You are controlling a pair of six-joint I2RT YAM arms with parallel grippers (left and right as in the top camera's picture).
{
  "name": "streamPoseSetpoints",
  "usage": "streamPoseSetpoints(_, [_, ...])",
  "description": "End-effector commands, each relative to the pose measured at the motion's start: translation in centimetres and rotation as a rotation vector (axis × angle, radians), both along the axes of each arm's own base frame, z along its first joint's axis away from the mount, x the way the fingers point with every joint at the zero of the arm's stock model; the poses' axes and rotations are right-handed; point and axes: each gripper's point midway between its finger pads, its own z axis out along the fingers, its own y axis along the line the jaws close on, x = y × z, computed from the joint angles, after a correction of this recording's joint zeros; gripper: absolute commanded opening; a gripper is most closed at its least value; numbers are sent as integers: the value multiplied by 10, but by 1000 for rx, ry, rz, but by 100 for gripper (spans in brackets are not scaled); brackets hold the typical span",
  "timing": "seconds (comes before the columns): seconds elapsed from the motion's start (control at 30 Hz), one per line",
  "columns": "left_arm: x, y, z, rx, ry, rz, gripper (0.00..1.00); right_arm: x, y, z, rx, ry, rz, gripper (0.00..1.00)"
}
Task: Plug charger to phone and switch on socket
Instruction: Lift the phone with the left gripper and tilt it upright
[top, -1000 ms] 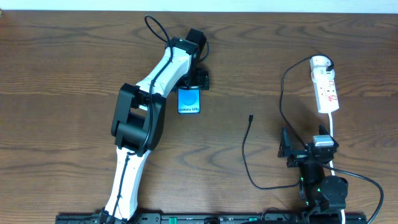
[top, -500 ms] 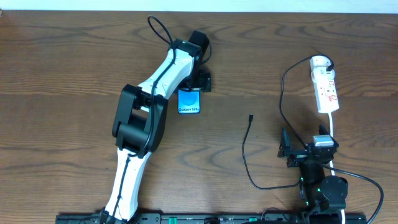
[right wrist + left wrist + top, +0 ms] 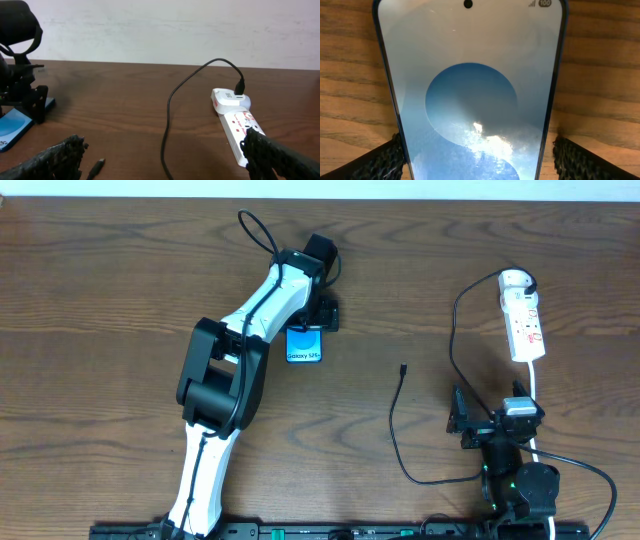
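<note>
The phone (image 3: 304,345) lies flat on the wooden table with its blue screen lit; it fills the left wrist view (image 3: 470,75). My left gripper (image 3: 306,323) is open and straddles the phone's far end, one finger on each side (image 3: 475,162); a thin strip of wood shows beside the right finger. The charger is a thin black cable whose loose plug tip (image 3: 402,368) lies mid-table, also in the right wrist view (image 3: 97,165). The white socket strip (image 3: 523,320) lies at the right. My right gripper (image 3: 490,423) is open and empty (image 3: 165,165), near the front edge.
The charger cable (image 3: 169,115) loops from the black plug (image 3: 526,280) at the strip's far end, down past my right gripper and back to the tip. The strip's white cord (image 3: 535,395) runs toward the right arm base. A pale wall (image 3: 160,25) stands behind the table.
My left arm has shifted slightly at the phone's far end. The phone, the cable and the right arm have not moved.
</note>
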Motion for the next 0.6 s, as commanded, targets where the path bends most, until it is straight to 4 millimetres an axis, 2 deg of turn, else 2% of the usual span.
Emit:
streamPoseSetpoints(0.0, [-14,7,-25,41,57,6,93,0,0,-1,-8,1,0,99])
streamPoseSetpoints(0.37, [-16,6,-26,66,47,-8,92,0,0,-1,-7,1,0,99])
streamPoseSetpoints(0.43, [-16,5,-26,67,48,-10,85,0,0,-1,-8,1,0,99])
streamPoseSetpoints(0.57, [-17,4,-27,67,49,-13,80,0,0,-1,-8,1,0,99])
